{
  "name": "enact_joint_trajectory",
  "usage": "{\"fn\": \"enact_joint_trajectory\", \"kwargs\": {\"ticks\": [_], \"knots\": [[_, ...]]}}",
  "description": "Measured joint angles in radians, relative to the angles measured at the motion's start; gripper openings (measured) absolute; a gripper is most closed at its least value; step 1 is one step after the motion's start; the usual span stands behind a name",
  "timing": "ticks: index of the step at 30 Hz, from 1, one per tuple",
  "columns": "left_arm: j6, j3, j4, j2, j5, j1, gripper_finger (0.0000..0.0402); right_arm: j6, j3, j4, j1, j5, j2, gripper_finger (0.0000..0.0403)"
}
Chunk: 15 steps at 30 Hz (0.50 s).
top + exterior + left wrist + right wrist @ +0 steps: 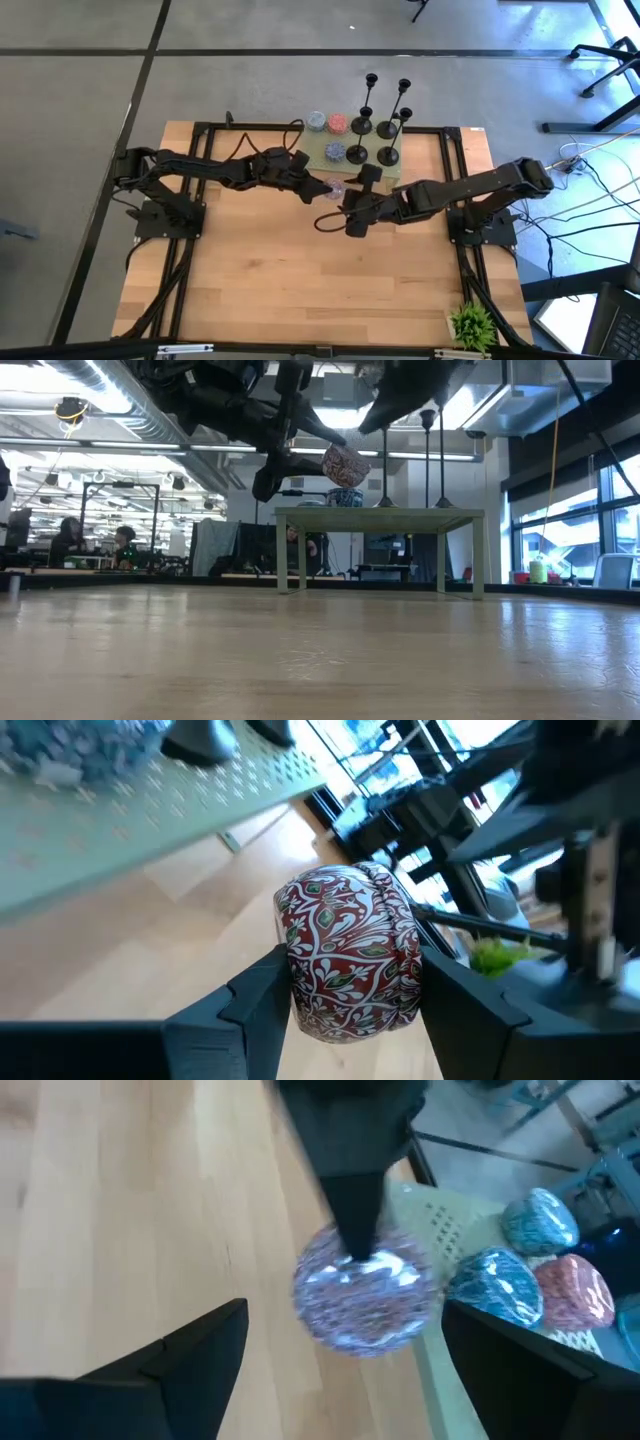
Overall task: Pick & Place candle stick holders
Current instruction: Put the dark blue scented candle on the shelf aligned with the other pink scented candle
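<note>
Surface: wooden table, broad bare area on its near half; green perforated stand at the far edge.
Left fingers: left gripper clamped on a red patterned ball, held in the air just in front of the stand.
Right fingers: right gripper spread wide, empty, just beside the left one, near table centre.
Candle stick holders: four candle stick holders upright on the stand's right part.
Other balls: patterned balls on the stand's left part.
Corner: small green plant, near right.
</note>
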Motion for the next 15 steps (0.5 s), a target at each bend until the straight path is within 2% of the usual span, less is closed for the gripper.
{"fn": "enact_joint_trajectory", "kwargs": {"ticks": [8, 12, 15], "knots": [[0.011, 0.000, -0.001, -0.022, 0.072, 0.038, 0.0191, 0.141, 0.102, -0.220, 0.028, 0.002, -0.018, 0.0337], [0.048, 0.000, -0.019, -0.070, 0.142, 0.068, 0.0191, 0.178, 0.115, -0.264, 0.028, 0.001, -0.019, 0.0337], [0.077, 0.000, -0.056, -0.122, 0.152, 0.095, 0.0191, 0.192, 0.119, -0.270, 0.028, 0.001, -0.019, 0.0337]]}}
